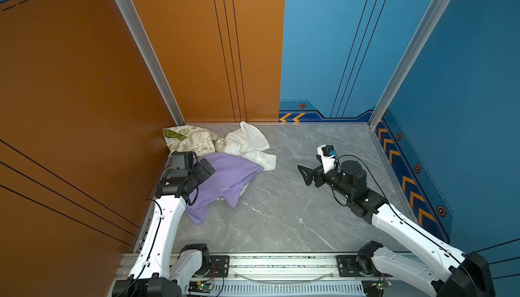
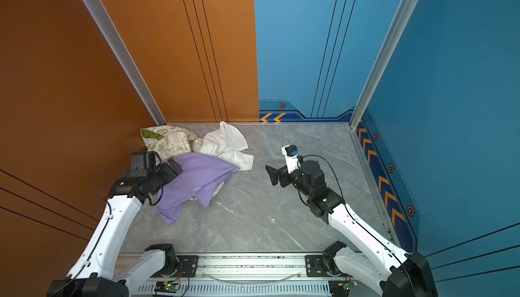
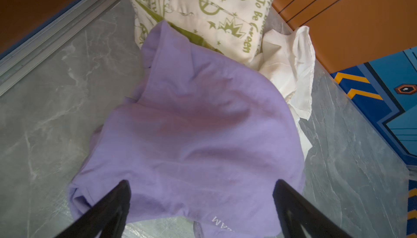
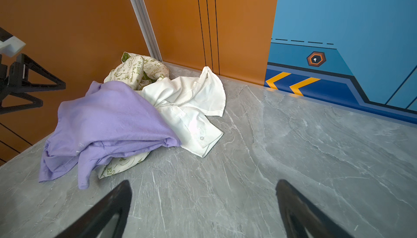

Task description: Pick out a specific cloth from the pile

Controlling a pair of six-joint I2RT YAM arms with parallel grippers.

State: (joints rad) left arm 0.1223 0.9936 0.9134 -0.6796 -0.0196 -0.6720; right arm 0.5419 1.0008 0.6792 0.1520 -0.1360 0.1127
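Lavender cloth (image 1: 225,180) lies on near side of pile (image 1: 219,152), in far-left corner of table (image 1: 295,211) by orange wall. It's draped over cream printed cloth (image 1: 194,139); in R wrist view a cream bit pokes out under its hem. One edge touches white shirt (image 1: 247,143), lower part spills onto bare table. Not yet clear of pile. L gripper (image 1: 208,167) hovers over cloth's wall-side part, jaws spread wide, nothing btwn them; L wrist view shows both fingers far apart w/ lavender below the gap. R gripper (image 1: 305,174) is wide too and empty, well apart on open table, facing pile. Step in hand, my read: get hold of lavender only. To do it well: come down on a raised fold mid-cloth, away from hem where cream sits underneath. Go shallow so pads pinch lavender, not the layer below. Close fully before lifting. Lift straight up first, then carry toward open centre, so white sleeve isn't dragged. Risks: thin fabric slips out, or cream rides along. Check early in the lift.
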